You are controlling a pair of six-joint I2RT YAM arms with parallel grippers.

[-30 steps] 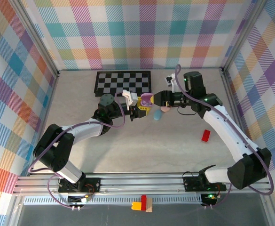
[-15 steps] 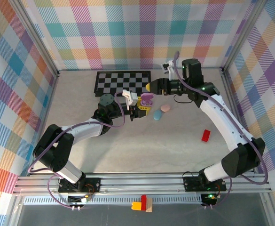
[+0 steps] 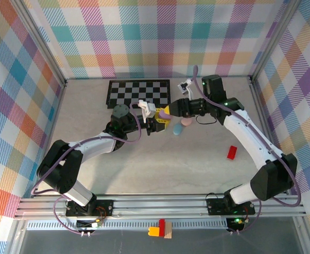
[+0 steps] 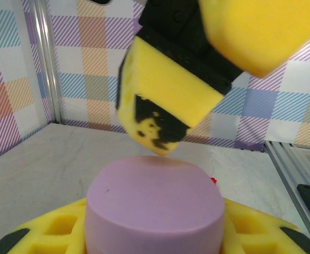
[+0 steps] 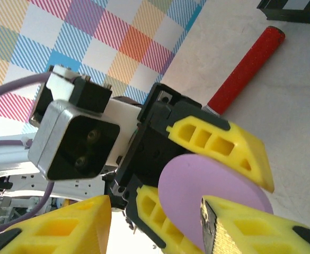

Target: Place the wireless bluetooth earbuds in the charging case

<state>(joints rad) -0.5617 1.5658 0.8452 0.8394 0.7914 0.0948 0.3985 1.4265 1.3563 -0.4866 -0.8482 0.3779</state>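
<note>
Boundaries: the table is enclosed by plaid walls; a checkerboard mat is laid at upper centre.
Free room: bare surface is found across the lower half; a red block lies at right.
Left gripper: clamped on the lilac charging case, frame centre.
Right gripper: jaws are held apart, one finger at the case's top.
Nearby: a pink pebble and a blue pebble are seen just right.

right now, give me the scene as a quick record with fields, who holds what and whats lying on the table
left end effector: shut on the lilac case, held off the table
right end effector: open, at the lilac case, one fingertip just above its top
pink piece, blue piece: pebble-shaped, close together on the table near the held case
red block: right side of table, apart
checkerboard: flat at the back
</note>
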